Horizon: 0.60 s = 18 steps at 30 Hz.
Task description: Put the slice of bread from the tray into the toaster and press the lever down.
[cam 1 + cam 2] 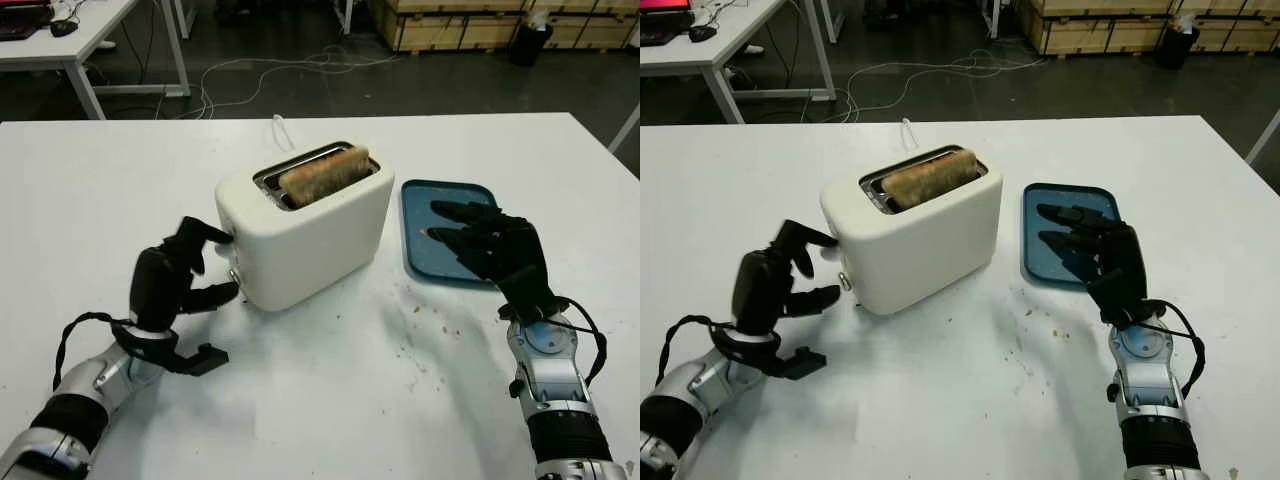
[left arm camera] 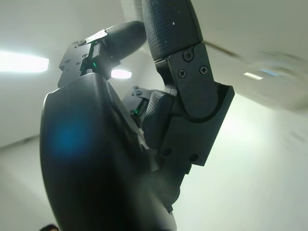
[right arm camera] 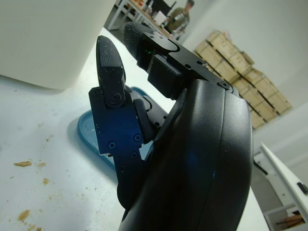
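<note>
Closest to the head camera, two silver-and-black forearms are seen entering from the bottom edge over a white table [image 1: 330,400] scattered with small brown crumbs. At the left, the left hand [image 1: 185,270] is held at the end face of the toaster [image 1: 305,225], its black fingers curled, with one fingertip at the lever partway down that face and another near the small silver knob lower down; nothing is grasped. A slice of bread [image 1: 323,173], brown and rough-textured, is seen standing in the toaster's metal-rimmed slot, its top edge raised above the rounded, glossy cream shell. A white cord is seen running back from the toaster across the table. Just to the right of the toaster lies a blue rectangular tray [image 1: 420,215] with rounded corners and a shallow lip, a few crumbs on it. Above its near part the right hand [image 1: 490,245] is held open, holding nothing. From the left wrist view, the hand's smooth dark shell and a screwed finger joint [image 2: 192,96] are shown against ceiling lights, with the toaster out of sight. From the right wrist view, the tray's rim [image 3: 84,137], the toaster's pale wall [image 3: 48,38], stacked wooden crates, and a person far off in the room are shown beyond the hand's knuckles.
</note>
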Available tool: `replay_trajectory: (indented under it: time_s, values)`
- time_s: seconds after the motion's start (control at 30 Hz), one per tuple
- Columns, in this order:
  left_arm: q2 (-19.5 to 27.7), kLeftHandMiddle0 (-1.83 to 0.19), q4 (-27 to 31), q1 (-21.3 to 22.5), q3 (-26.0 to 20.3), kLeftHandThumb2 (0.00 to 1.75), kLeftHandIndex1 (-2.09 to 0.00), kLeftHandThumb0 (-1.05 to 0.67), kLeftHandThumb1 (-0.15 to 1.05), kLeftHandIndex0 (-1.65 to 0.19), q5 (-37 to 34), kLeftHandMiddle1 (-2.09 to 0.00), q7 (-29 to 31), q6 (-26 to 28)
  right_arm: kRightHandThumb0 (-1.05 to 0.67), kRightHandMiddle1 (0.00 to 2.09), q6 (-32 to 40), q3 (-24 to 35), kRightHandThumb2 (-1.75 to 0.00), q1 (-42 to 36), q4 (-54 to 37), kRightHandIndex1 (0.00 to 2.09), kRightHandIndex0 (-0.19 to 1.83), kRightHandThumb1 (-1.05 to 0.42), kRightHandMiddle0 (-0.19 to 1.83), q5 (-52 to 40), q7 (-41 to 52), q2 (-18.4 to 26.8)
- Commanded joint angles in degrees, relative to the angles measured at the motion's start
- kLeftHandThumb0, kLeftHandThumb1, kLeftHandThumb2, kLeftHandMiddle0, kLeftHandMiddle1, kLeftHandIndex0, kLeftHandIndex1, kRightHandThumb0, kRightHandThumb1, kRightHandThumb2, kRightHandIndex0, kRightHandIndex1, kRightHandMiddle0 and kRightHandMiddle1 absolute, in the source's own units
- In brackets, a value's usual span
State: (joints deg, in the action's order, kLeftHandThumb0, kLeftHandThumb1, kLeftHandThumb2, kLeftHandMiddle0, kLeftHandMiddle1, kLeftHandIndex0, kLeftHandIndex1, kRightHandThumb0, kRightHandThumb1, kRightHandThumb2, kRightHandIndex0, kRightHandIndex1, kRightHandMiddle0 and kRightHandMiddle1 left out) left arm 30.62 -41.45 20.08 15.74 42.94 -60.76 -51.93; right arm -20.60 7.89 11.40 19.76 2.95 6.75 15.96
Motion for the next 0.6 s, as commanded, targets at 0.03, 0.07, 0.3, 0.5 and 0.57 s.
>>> replay_trajectory:
  time_s: [0.03,0.07,0.3,0.5,0.57]
  values:
    - [1.1,-0.34,-0.5,2.8,-2.1,0.71,-0.68,-0.89,0.92,-0.2,1.0,-1.75,-2.5,-1.6,-0.47,0.0,-0.4,-0.2,-0.15,0.7,0.3,0.02,1.12,-0.92,0.99,0.0,-0.7,-0.1]
    - [1.3,-0.31,-0.5,3.1,-2.6,0.71,-0.64,-0.89,0.92,-0.22,1.2,-1.75,-2.7,-1.6,-0.47,0.0,-0.5,-0.2,-0.15,0.7,0.4,0.02,1.12,-0.92,0.99,-0.1,-0.6,-0.2]
    - [2.7,-0.3,0.0,3.4,-3.6,0.72,-0.61,-0.88,0.92,-0.28,3.2,-1.75,-4.1,-2.4,-0.46,0.0,-0.6,-0.2,-0.15,0.6,0.3,0.02,1.11,-0.92,0.98,-0.2,-0.6,-0.1]
    - [4.1,-0.39,-0.4,2.9,-2.7,0.79,-0.72,-0.88,0.92,-0.22,6.4,-1.75,-3.9,-0.5,-0.45,0.0,-0.3,-0.2,-0.15,0.5,0.0,0.02,1.11,-0.92,0.98,-0.3,-0.4,0.0]
    - [5.0,-0.4,-1.2,3.0,-1.9,0.79,-0.83,-0.88,0.92,-0.17,7.3,-1.75,-3.5,-1.0,-0.45,0.0,-0.5,-0.1,-0.15,0.6,0.2,0.02,1.1,-0.92,0.97,-0.4,-0.4,0.1]
